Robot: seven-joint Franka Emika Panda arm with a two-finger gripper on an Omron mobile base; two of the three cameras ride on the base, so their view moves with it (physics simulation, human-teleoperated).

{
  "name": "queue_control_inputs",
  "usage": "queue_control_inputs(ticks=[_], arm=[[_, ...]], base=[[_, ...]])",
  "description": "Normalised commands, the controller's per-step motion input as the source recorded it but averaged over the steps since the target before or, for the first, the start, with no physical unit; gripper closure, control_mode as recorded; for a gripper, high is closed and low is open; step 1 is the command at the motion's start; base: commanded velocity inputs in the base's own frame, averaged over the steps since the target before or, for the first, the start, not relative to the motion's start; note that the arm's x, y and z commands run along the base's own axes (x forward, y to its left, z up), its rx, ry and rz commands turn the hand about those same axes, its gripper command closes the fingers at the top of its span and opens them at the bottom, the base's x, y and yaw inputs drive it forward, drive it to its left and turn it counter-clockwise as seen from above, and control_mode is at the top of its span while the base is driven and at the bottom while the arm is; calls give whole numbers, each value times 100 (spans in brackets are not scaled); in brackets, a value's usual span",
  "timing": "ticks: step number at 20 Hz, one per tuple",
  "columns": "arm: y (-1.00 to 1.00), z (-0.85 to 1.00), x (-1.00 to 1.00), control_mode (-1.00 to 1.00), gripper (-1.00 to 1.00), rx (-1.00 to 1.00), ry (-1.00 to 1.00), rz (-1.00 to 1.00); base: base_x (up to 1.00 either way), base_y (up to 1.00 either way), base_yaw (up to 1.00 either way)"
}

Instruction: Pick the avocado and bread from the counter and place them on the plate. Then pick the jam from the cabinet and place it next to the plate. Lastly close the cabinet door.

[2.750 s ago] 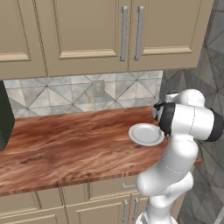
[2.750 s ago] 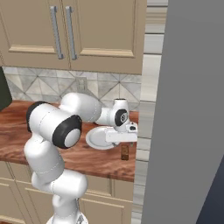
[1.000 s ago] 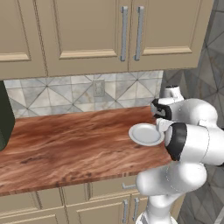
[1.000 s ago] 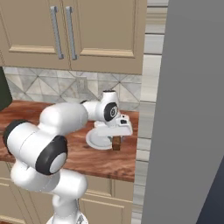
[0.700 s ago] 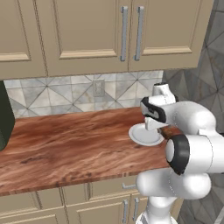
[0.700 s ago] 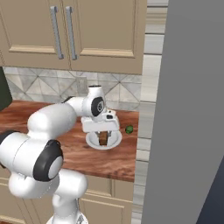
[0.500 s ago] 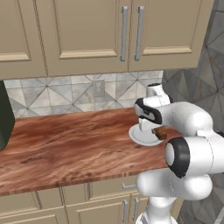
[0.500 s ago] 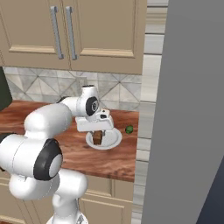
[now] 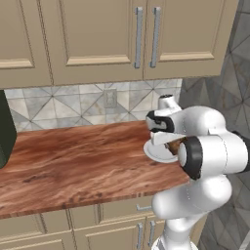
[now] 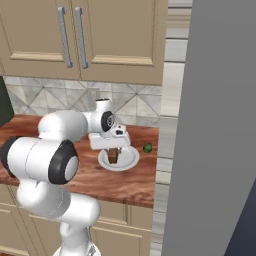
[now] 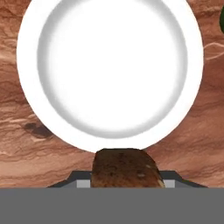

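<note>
hand view, bread above plate rim

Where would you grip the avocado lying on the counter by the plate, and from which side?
Across its rounded middle, from straight above. The avocado is small and low on the counter, just off the plate rim, so a side approach would likely hit the plate. The hand is shut on the bread.

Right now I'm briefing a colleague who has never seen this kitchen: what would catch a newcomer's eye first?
Probably the big white arm, with its gripper shut on the bread, a dark brown block held just above the white plate near the counter's right end. Next, the small green avocado lying on the wood beside the plate, toward the grey wall. Closed beige cabinets hang above.
</note>
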Motion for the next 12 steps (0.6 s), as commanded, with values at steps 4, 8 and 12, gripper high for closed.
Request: queue_control_inputs(ticks=[4, 8, 12], arm=[[4, -46, 45, -100, 100, 0, 16, 3], [0, -33, 32, -100, 100, 0, 10, 3], [0, -14, 16, -100, 100, 0, 1, 1]], base=[[0, 0, 0], [0, 0, 0], [0, 0, 0]])
